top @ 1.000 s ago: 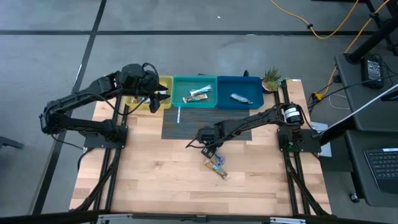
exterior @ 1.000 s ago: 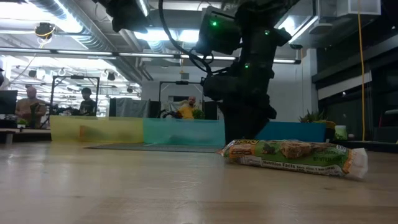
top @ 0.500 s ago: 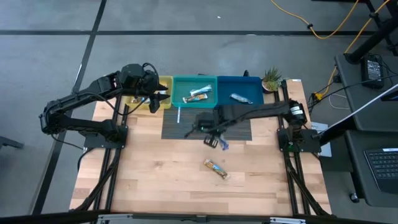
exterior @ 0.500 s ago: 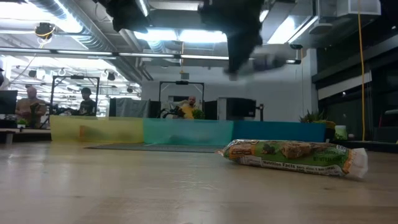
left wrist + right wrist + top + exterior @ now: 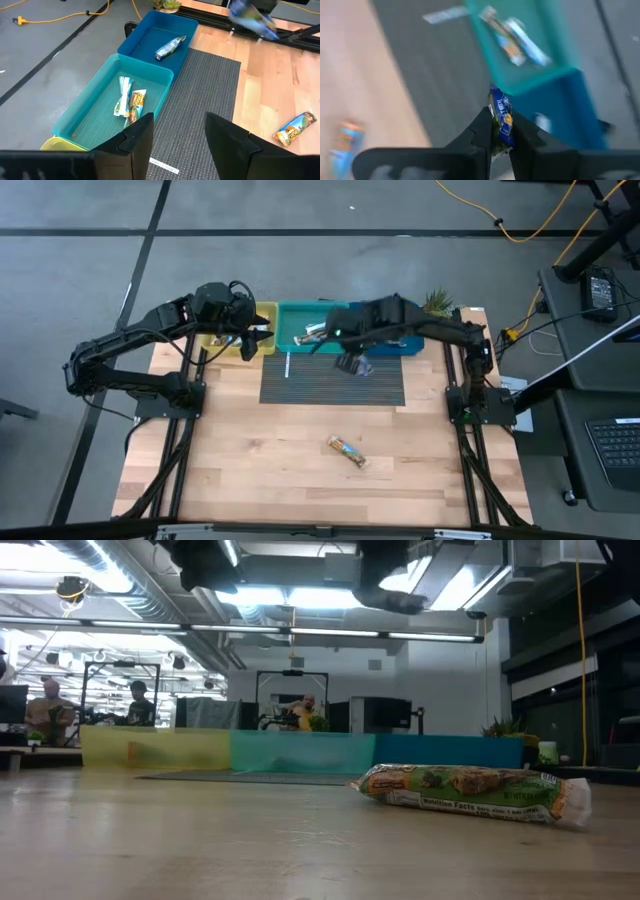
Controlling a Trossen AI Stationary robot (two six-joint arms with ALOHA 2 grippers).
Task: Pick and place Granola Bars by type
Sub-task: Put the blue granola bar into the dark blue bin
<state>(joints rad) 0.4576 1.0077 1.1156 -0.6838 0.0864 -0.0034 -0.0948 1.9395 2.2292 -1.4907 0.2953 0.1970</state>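
The right gripper (image 5: 499, 131) is pinched on a blue-wrapped granola bar (image 5: 501, 120), carried clear of the table above the dark ribbed mat (image 5: 380, 385), just short of the seam between the teal bin (image 5: 290, 325) and the blue bin (image 5: 410, 315). In the wrist view the bar stands between the fingers with its long axis in line with them, only a short end sticking out past the tips.

The left gripper (image 5: 179, 134) hangs over the yellow bin (image 5: 262, 315) at the table's 11 o'clock, fingers spread, nothing between them.

One tan and green bar (image 5: 348, 450) lies flat on the wooden table (image 5: 230, 450) toward 6 o'clock from the mat, long axis running from 10 to 4 o'clock in the overhead view.

The teal bin holds two bars (image 5: 129, 101) lying side by side, roughly parallel. The blue bin holds a single silver bar (image 5: 170, 47) lying askew on the bin floor.

A white strip (image 5: 287, 366) lies at the mat's left edge.
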